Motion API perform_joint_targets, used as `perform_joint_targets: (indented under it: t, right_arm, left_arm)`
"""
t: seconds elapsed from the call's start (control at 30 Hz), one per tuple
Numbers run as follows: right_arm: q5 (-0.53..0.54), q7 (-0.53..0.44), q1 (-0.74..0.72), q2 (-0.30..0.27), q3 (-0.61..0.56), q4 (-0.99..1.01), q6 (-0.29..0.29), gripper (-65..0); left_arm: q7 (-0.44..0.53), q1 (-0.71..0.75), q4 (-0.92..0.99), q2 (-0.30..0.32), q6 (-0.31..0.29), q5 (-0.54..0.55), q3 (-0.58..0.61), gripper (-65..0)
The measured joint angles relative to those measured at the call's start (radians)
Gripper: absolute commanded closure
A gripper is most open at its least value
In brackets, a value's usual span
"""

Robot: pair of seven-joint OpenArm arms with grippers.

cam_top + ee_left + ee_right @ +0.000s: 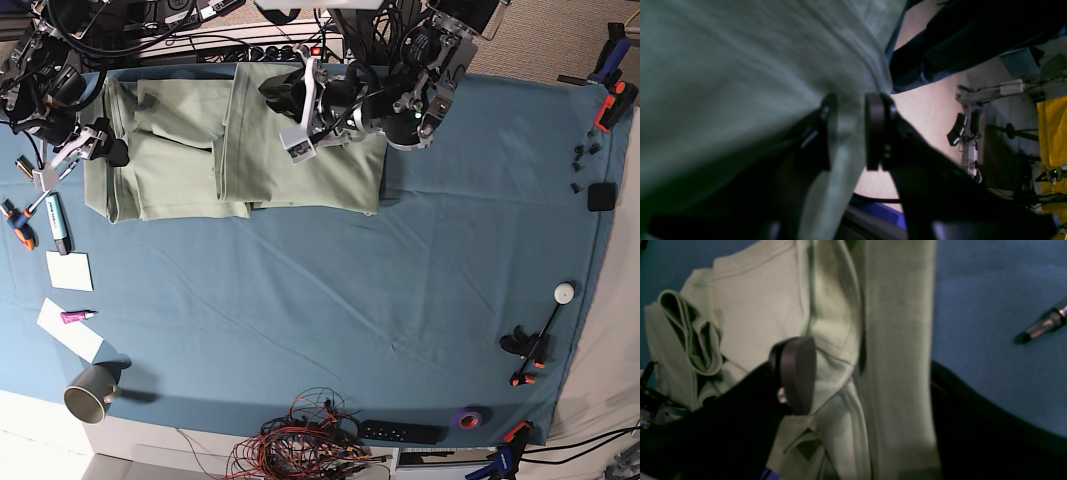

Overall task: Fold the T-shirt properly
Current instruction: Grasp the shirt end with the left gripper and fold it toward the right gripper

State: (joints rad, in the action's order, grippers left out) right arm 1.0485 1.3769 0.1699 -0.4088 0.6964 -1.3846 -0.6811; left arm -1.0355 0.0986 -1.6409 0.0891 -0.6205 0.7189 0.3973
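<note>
T-shirt (235, 150) partly folded, upper left to centre on blue cloth (330, 310). Left gripper (848, 130) part open over shirt fabric, nothing between jaws. Right gripper (867, 373) spread wide over collar end, apparently holding nothing. Risk: thin pinch slips, fold collapses.

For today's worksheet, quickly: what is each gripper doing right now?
Left gripper: part open over the T-shirt, holding nothing.
Right gripper: open, resting over the T-shirt, holding nothing.
</note>
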Motion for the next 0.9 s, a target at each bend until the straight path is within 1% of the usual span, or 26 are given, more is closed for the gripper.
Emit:
perform_joint_targets:
  t: [0.03,0.07,0.13,0.17,0.2,0.23,0.3,0.37,0.43,0.47,0.53,0.63,0.8,0.9]
  right_arm:
    - [-0.002,0.0,0.0,0.0,0.0,0.0,0.0,-30.2]
    - [-0.003,0.008,0.0,0.0,0.0,0.0,0.0,-22.3]
    - [-0.006,0.027,0.002,0.003,-0.001,0.005,0.001,-1.6]
    - [-0.004,0.033,0.003,0.006,-0.002,0.005,0.004,0.0]
    - [0.0,0.033,0.003,0.007,-0.002,0.005,0.0,0.0]
    - [0.025,0.033,0.005,0.007,-0.002,0.005,0.003,0.0]
    - [0.111,0.036,0.005,0.007,-0.002,0.004,-0.01,0.0]
    - [0.165,0.039,0.005,0.012,-0.002,-0.022,-0.01,0.0]
    - [0.211,0.039,0.005,0.031,-0.002,-0.089,-0.01,0.0]
    - [0.217,0.036,0.005,0.047,-0.002,-0.132,-0.012,0.0]
    - [0.209,0.037,0.006,0.091,-0.002,-0.224,-0.012,0.0]
    - [0.206,0.037,0.037,0.174,-0.003,-0.358,-0.014,0.0]
    - [0.201,0.04,0.125,0.362,-0.02,-0.518,-0.014,0.0]
    - [0.193,0.044,0.164,0.437,-0.082,-0.592,-0.014,0.0]
  left_arm:
    - [0.0,-0.002,0.0,0.0,0.0,0.0,0.0,-15.6]
    - [0.0,-0.005,0.0,0.0,0.0,0.0,0.0,-15.6]
    - [0.0,-0.011,0.0,0.0,0.001,0.0,0.0,-15.6]
    - [0.0,-0.013,0.0,0.0,0.001,0.0,0.0,-15.6]
    - [0.0,-0.013,0.0,0.0,0.001,0.0,0.0,-15.6]
    - [0.0,-0.013,0.0,0.0,0.001,0.0,0.0,-15.6]
    - [-0.004,-0.014,0.0,0.0,0.001,0.0,0.0,-15.6]
    - [-0.006,-0.019,-0.003,0.0,0.001,-0.001,0.0,-15.6]
    - [-0.015,-0.024,-0.023,0.003,0.001,-0.003,-0.007,-15.6]
    - [-0.014,-0.024,-0.035,0.003,0.001,0.0,-0.018,-15.6]
    - [-0.016,-0.025,-0.045,0.003,0.001,0.0,-0.038,-15.5]
    - [-0.019,-0.023,-0.046,0.006,0.001,0.003,-0.08,-15.5]
    - [-0.038,-0.022,-0.048,0.063,0.0,0.053,-0.16,-15.5]
    - [-0.05,-0.021,-0.048,0.095,-0.011,0.092,-0.225,-15.5]
